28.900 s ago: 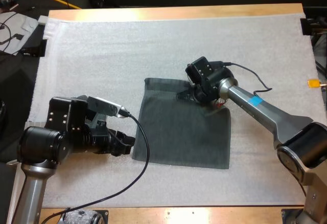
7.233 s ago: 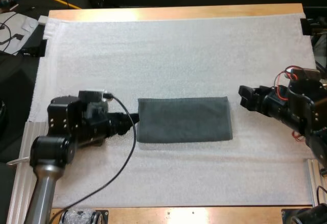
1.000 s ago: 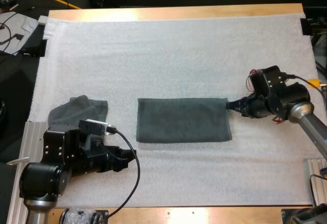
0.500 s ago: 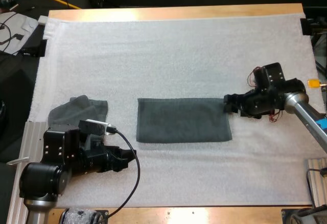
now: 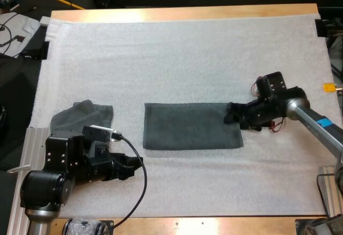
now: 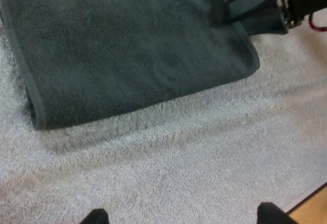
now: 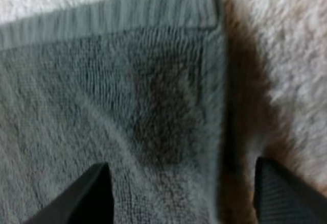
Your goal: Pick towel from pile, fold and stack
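Right gripper [image 5: 232, 115] is spread wide, straddling the end edge of the folded dark grey-green terry towel [image 5: 187, 133]. Left gripper [image 5: 133, 166] is wide too, with that towel ahead of it and 1 crumpled grey-green towel [image 5: 81, 116] behind.

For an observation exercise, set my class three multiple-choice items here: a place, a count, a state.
1. The right gripper is: A) at the folded dark grey-green cloth towel's right edge B) off the white mat C) beside the left gripper
2. Towels on the mat: A) one B) two C) four
3. Left gripper: A) shut on towel B) shut, empty C) open
1A, it meets that edge; 2B, folded one plus crumpled dark grey-green towel; 3C, fingertips apart.
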Robot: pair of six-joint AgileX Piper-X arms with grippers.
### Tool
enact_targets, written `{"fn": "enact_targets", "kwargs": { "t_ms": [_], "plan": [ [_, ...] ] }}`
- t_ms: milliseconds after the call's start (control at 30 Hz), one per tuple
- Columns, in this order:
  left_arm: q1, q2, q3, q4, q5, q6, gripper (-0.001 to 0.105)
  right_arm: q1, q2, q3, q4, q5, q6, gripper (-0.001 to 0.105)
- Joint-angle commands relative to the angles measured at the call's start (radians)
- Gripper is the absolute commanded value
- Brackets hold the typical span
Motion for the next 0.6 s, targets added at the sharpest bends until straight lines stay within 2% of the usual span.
{"fn": "enact_targets", "kwargs": {
  "t_ms": [0,167,200,267,333,367,433,467,567],
  "plan": [
    [-0.001,0.000,-0.005,-0.001,0.002,0.001,0.057,0.036,0.016,0.011,-0.032,-0.037,0.021,0.057],
    [-0.003,-0.003,-0.007,0.001,0.004,0.002,0.057,0.087,0.032,0.016,-0.050,-0.011,0.047,0.057],
    [-0.004,-0.001,-0.008,0.001,0.005,0.004,0.057,0.092,0.031,0.016,-0.045,0.000,0.047,0.056],
    [-0.002,-0.002,-0.007,0.003,0.009,0.006,0.057,0.090,0.034,0.014,-0.039,0.027,0.051,0.045],
    [-0.001,-0.003,-0.007,-0.002,0.007,-0.002,0.057,0.087,0.023,0.009,-0.044,-0.003,0.050,0.047],
    [-0.005,-0.001,-0.008,-0.005,0.007,-0.003,0.057,0.088,0.017,0.009,-0.037,0.013,0.052,0.031],
    [-0.004,0.003,-0.008,-0.006,0.009,-0.002,0.057,0.091,0.006,0.008,-0.024,0.036,0.052,0.008],
    [-0.003,0.001,-0.007,-0.006,0.010,0.000,0.057,0.092,-0.005,0.007,-0.013,0.057,0.046,0.000],
    [-0.003,0.000,-0.006,-0.007,0.013,-0.001,0.057,0.094,-0.053,0.007,0.027,0.143,0.008,0.000]
  ]
}}
